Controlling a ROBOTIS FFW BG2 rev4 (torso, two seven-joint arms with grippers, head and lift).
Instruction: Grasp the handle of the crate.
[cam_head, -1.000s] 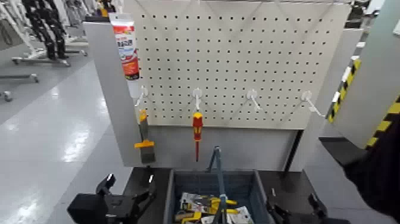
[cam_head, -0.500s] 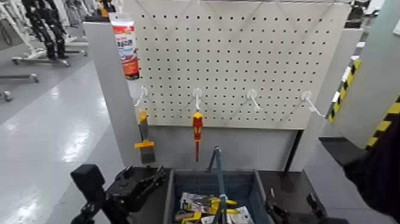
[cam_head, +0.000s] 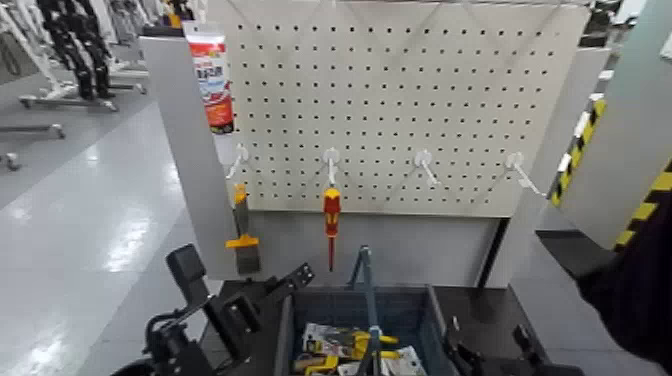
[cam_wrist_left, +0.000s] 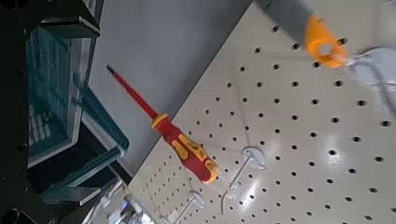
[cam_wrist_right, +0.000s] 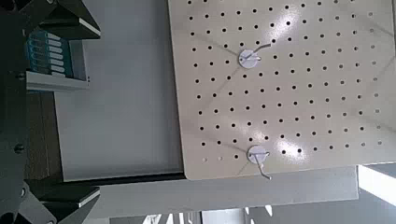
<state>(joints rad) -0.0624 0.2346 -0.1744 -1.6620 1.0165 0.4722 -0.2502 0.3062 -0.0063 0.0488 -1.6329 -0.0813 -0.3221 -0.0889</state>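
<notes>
The blue-grey crate (cam_head: 405, 305) sits at the bottom centre of the head view, below the pegboard. Its thin handle (cam_head: 366, 295) stands upright over the crate's middle, with slanted struts at the top. My left gripper (cam_head: 278, 288) is raised just left of the crate's left rim, tilted toward the handle and a short way from it. It is open, and the left wrist view shows its fingers (cam_wrist_left: 75, 23) wide apart with the crate (cam_wrist_left: 47, 84) beyond them. My right gripper (cam_head: 487, 352) rests low, right of the crate, open and holding nothing.
A white pegboard (cam_head: 400, 100) with hooks stands behind the crate. A red-and-yellow screwdriver (cam_head: 331, 215) and a scraper with a yellow band (cam_head: 243, 240) hang from it; a red-and-white tube (cam_head: 211, 80) sits at its upper left. Yellow tools and packets (cam_head: 350, 345) lie in the crate.
My left arm has swung right, bringing its open gripper beside the crate's left rim. The right gripper has barely moved.
</notes>
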